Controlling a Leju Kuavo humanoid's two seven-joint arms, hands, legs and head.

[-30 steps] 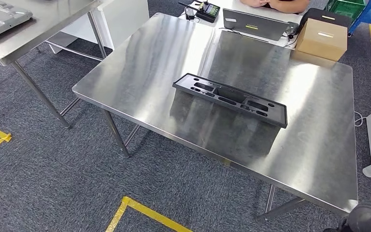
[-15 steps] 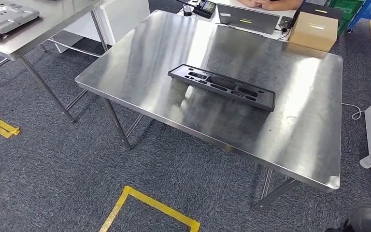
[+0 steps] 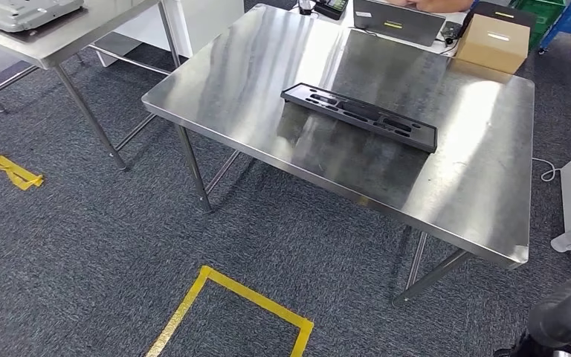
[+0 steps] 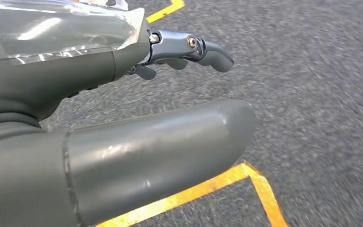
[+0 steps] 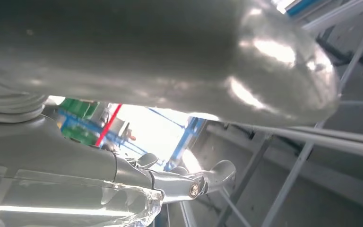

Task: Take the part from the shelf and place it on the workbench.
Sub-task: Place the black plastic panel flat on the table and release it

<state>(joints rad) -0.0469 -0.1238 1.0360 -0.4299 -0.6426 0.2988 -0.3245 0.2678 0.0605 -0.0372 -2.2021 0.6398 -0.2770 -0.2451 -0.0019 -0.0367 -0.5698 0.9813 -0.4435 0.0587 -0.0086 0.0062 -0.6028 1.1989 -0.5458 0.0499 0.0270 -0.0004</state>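
Note:
The long black part (image 3: 359, 116), with several cut-outs, lies flat near the middle of the steel workbench (image 3: 446, 186); nothing touches it. In the left wrist view my left hand (image 4: 123, 151) hangs over grey carpet, its fingers (image 4: 208, 49) held apart from the thick thumb, and it holds nothing. In the right wrist view my right hand (image 5: 146, 56) is seen beside steel table legs, its fingers (image 5: 203, 179) stretched out away from the thumb and holding nothing.
A second steel table (image 3: 67, 30) stands at the far left with a grey metal piece (image 3: 26, 11) on it. A cardboard box (image 3: 493, 43) and a laptop (image 3: 398, 18) sit at the workbench's far edge. Yellow tape (image 3: 230, 297) marks the carpet in front.
The whole picture has shifted: the camera has moved back from the workbench, and more carpet and tape show. The black part lies where it was on the bench.

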